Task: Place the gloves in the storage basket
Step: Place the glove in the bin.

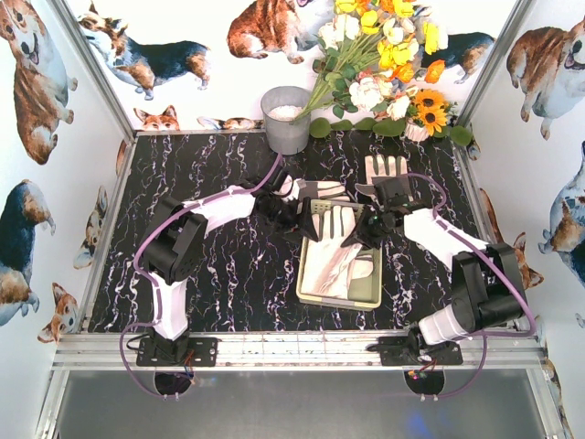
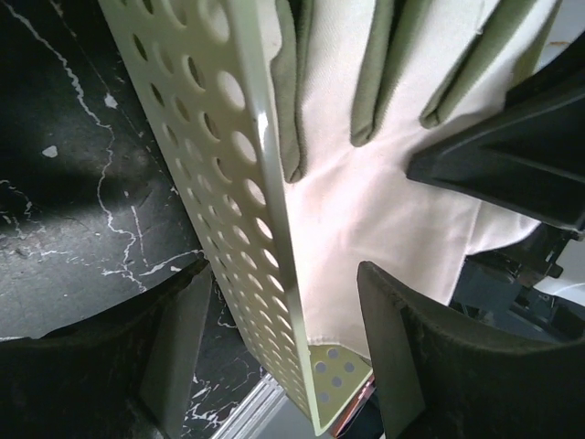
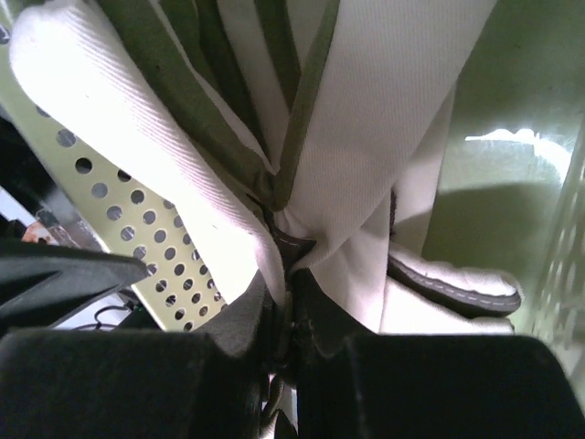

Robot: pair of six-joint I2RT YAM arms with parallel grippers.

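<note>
The pale yellow-green storage basket (image 1: 311, 291) lies on the black marble table between the arms. A cream-white glove (image 1: 336, 227) is draped over its far end, above another glove (image 1: 355, 271) that lies inside. My right gripper (image 1: 370, 227) is shut on the draped glove; the right wrist view shows its fabric (image 3: 366, 137) pinched between the fingertips (image 3: 292, 274) over the basket (image 3: 137, 229). My left gripper (image 1: 289, 212) is open at the basket's far left corner. In the left wrist view its fingers (image 2: 283, 352) straddle the perforated wall (image 2: 228, 155), with the glove (image 2: 366, 201) beyond.
A third glove (image 1: 388, 168) lies flat on the table behind the right gripper, and another (image 1: 320, 189) lies beside the left gripper. A round grey bucket (image 1: 287, 119) and a bunch of artificial flowers (image 1: 384, 64) stand at the back wall.
</note>
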